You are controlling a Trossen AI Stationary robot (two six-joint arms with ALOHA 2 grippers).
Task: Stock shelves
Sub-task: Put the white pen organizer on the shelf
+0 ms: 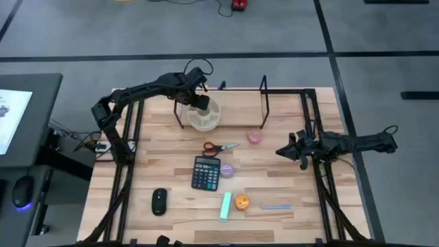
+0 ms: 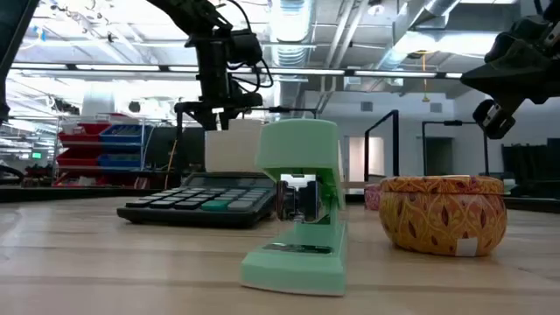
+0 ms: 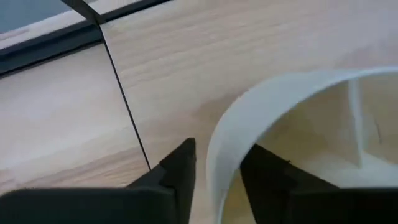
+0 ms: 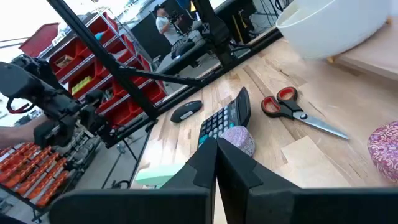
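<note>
The left gripper [image 1: 199, 101] is over the near-left end of the shelf rack [image 1: 236, 103], which stands at the far middle of the table [image 1: 288, 219]. Its fingers [image 3: 180, 171] are open around the rim of a round white bowl [image 1: 204, 115] with inner dividers (one finger outside the wall, one inside, as the left wrist view shows). The bowl sits on the rack's pale plank, just beside the thin black upright [image 3: 124, 99] at that end.

The right gripper [image 1: 282, 151] hangs above the table's right side, well apart from the rack, and its fingers are pressed together with nothing between them.

On the tabletop in front of the rack lie red-handled scissors [image 1: 218, 147], a black calculator [image 1: 206, 172], a small purple patterned item [image 1: 227, 169] touching the calculator's right side, a pink round item [image 1: 255, 137] near the rack's right upright, a black computer mouse [image 1: 159, 201], a mint-green stapler [image 1: 226, 206], an orange patterned round tin [image 1: 241, 202] just beside the stapler, and a blue pen [image 1: 276, 206].
</note>
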